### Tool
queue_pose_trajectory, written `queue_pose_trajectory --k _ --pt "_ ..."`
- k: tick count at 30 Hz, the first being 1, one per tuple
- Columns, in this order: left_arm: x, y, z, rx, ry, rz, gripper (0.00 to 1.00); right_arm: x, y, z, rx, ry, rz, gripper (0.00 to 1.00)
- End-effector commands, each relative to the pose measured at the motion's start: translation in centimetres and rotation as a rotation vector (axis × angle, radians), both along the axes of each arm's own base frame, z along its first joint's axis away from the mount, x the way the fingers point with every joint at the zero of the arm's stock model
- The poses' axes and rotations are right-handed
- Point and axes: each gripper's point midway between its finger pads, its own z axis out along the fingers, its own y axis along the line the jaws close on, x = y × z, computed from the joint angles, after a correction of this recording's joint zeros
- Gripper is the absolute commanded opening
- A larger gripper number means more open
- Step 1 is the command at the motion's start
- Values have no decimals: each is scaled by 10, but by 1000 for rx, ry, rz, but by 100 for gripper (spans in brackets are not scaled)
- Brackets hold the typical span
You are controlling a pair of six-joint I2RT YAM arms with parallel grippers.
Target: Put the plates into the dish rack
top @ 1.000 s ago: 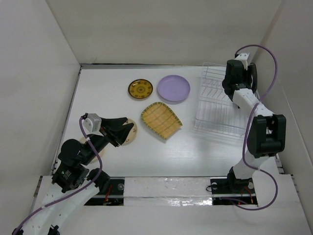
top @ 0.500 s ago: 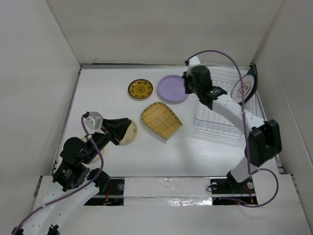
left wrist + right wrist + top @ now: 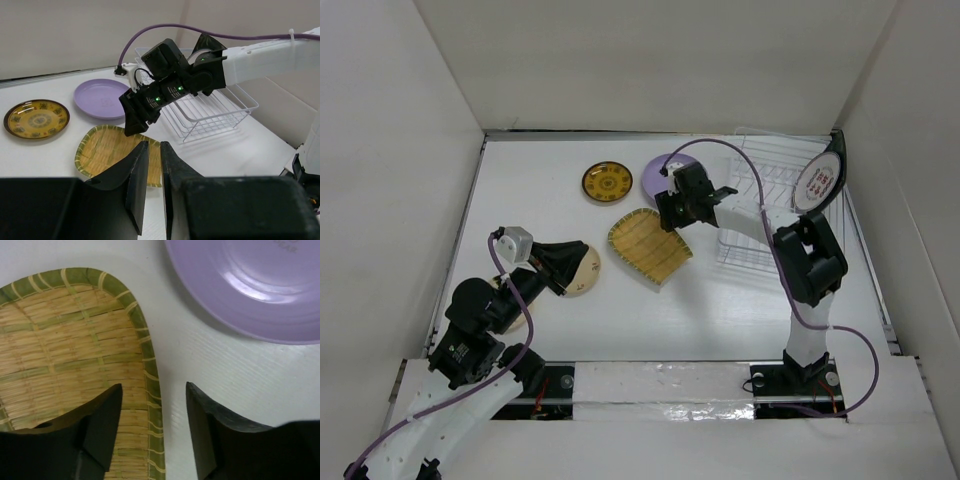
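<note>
The yellow ribbed plate (image 3: 75,350) lies flat on the desk (image 3: 200,370), near the middle of the top view, and it is the one I am reaching for. My right tool (image 3: 154,390) is spread wide and holds nothing. One finger hangs over the woven face and the other over bare desk, with the green-edged rim running up between them; I cannot tell whether the tips touch down. The lavender plate (image 3: 250,285) sits just beyond, upper right in the wrist view, apart from the yellow one. The brown-and-yellow plate (image 3: 607,182) lies flat to its left. The dish rack (image 3: 760,230) stands at the right of the top view, with the white plate with red characters (image 3: 817,182) upright at its far right end. My left tool (image 3: 154,145) is almost closed, with only a slim gap and nothing visible in it, above a cream plate (image 3: 586,280) at lower left. I judge this to be the approach to a rim grasp. Next I should settle over the rim, close firmly, lift, tip the plate on edge and carry it right to a free slot between the tines.
</note>
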Motion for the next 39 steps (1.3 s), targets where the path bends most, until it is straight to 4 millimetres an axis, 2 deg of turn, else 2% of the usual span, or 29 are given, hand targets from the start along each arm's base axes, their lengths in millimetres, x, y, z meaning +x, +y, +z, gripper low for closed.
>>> queue_pose_trajectory --k 1,4,8,11,12,14,15,16,19,20,22,23,24,25,26,27,32,36,39 --pt "0 -2 8 -15 -31 -8 13 -11 18 -9 53 54 53 56" --pt "-1 -1 8 -17 -34 -10 13 -25 29 -21 85 106 96 49" --pt "-5 -1 13 -26 -50 -19 13 -35 32 -27 89 132 115 46" --pt "-8 0 16 -34 -63 -25 13 -42 37 -27 119 150 147 27" --pt "-10 0 17 -37 -66 -31 13 -43 38 -25 129 152 151 12" --pt "-12 2 20 -45 -78 -31 13 -40 36 -14 153 123 144 1" --pt "-12 2 20 -45 -78 -31 13 -40 36 -5 166 104 144 0" --pt "-13 2 20 -47 -80 -31 13 -39 38 20 199 58 149 0" --pt "-15 2 22 -51 -86 -37 13 -34 36 75 254 -61 133 0" --pt "-16 2 23 -52 -88 -40 13 -33 32 116 292 -149 120 0" --pt "-17 1 23 -52 -89 -48 13 -11 2 156 289 -260 -3 0" --pt "-18 2 24 -55 -95 -48 13 -10 -15 184 297 -311 -56 0" --pt "-18 2 24 -56 -94 -50 13 0 -31 206 294 -368 -122 0" --pt "-19 2 25 -58 -98 -51 13 19 -72 219 238 -437 -283 0" --pt "-20 3 26 -60 -104 -51 13 23 -96 229 211 -461 -370 0" --pt "-23 4 28 -66 -111 -55 13 33 -144 253 147 -546 -554 0" --pt "-27 5 32 -75 -125 -62 14 29 -270 289 -166 -708 -1002 0" --pt "-25 5 29 -73 -115 -55 14 17 -327 305 -398 -776 -1195 0" --pt "-26 5 30 -75 -117 -58 14 16 -361 303 -491 -760 -1273 0"
